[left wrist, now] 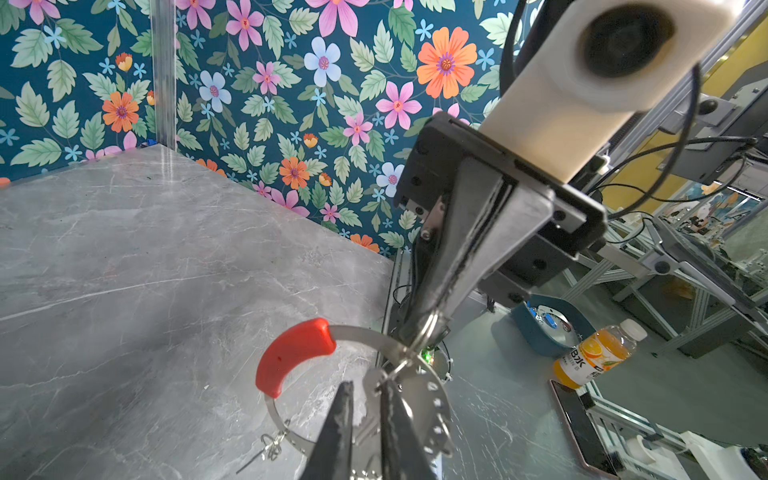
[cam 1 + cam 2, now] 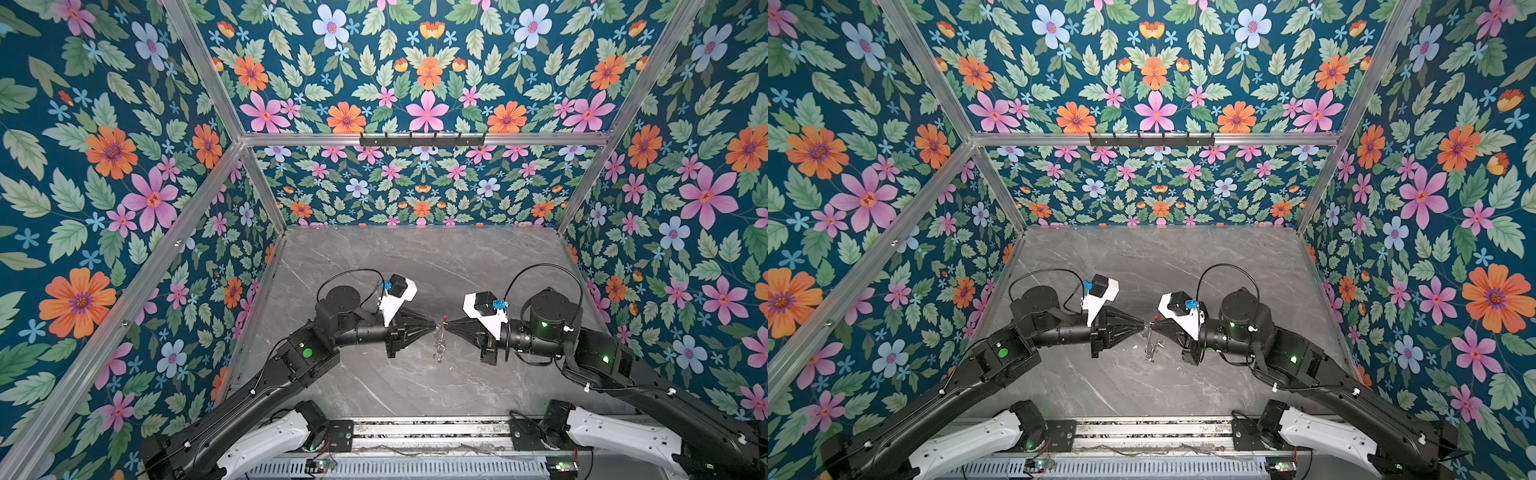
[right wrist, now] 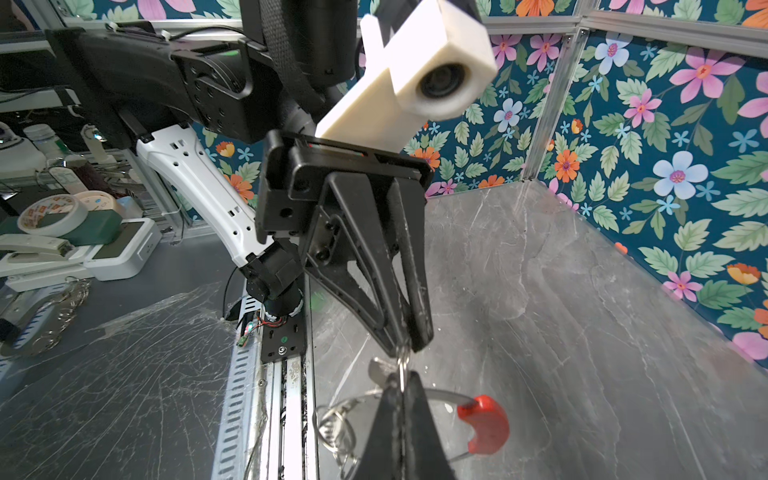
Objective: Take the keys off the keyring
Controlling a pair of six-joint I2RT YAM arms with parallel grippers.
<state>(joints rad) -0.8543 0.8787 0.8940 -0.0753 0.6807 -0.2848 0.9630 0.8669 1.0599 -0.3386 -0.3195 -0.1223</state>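
You are looking at a grey marble-patterned tabletop (image 2: 415,270) crossed by pale veins. One tiny pale speck (image 2: 1179,368) lies near its middle, too small to identify. The keyring (image 1: 434,399) does not touch the surface.

— Is there any writing you can read?
— Only one bit. In the left wrist view, the orange drink bottle (image 1: 611,347) beyond the bench (image 1: 124,270) has a label (image 1: 579,358) with dark print ending in the character 水. The mark before it looks like a B, but I can't be sure.
— And in the right wrist view?
— The tape roll (image 3: 52,214) has orange print, too small to read.
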